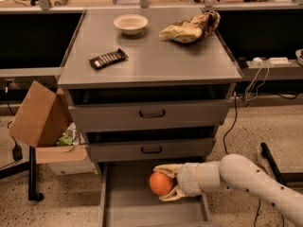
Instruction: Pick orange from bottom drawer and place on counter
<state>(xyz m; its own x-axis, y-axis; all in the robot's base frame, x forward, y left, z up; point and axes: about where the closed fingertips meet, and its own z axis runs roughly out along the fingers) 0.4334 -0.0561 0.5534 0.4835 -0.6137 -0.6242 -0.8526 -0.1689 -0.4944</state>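
Note:
The orange [160, 183] is a small round fruit held between the two pale fingers of my gripper [166, 182]. The gripper reaches in from the right on a white arm and holds the orange well above the floor of the open bottom drawer [123, 207], close under the middle drawer's front. The counter [156, 60] is the flat grey top of the cabinet, higher up in the view.
On the counter lie a white bowl [130, 23], a dark snack bar [108, 58] and a crumpled chip bag [191, 28]. The two upper drawers with black handles [151, 113] stand slightly open. A cardboard box [40, 117] leans at the cabinet's left. Cables lie on the floor at the right.

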